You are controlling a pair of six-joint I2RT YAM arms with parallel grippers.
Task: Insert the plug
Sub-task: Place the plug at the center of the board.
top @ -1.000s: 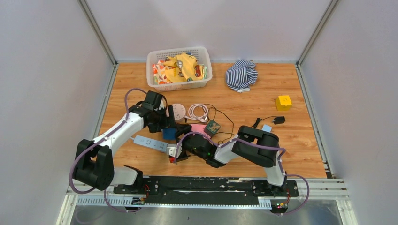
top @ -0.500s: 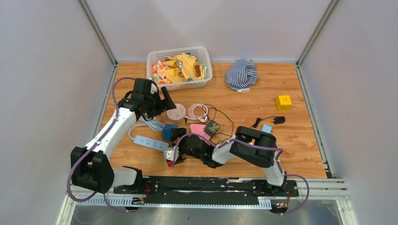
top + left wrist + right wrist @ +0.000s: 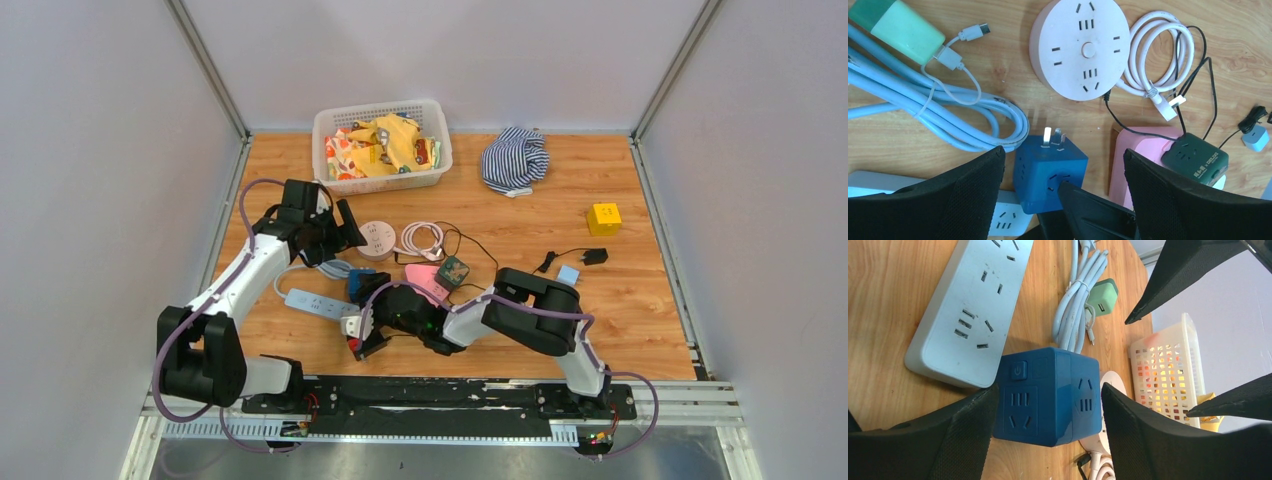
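The blue cube plug lies on the table by the white power strip, its three metal prongs pointing to the back. My right gripper is open, and its jaws stand on either side of the cube with small gaps. The strip's sockets lie just left of the cube. My left gripper is open and empty, raised above and behind the cube. One right finger shows against the cube's near face.
A round pink-white socket, a coiled white cable, a pink box and a dark green cube socket crowd the middle. A light blue cable with a green charger lies left. A basket stands at the back.
My left gripper has let go of the area by the blue cube, lifting and moving back and left. My right gripper has slid left around the cube.
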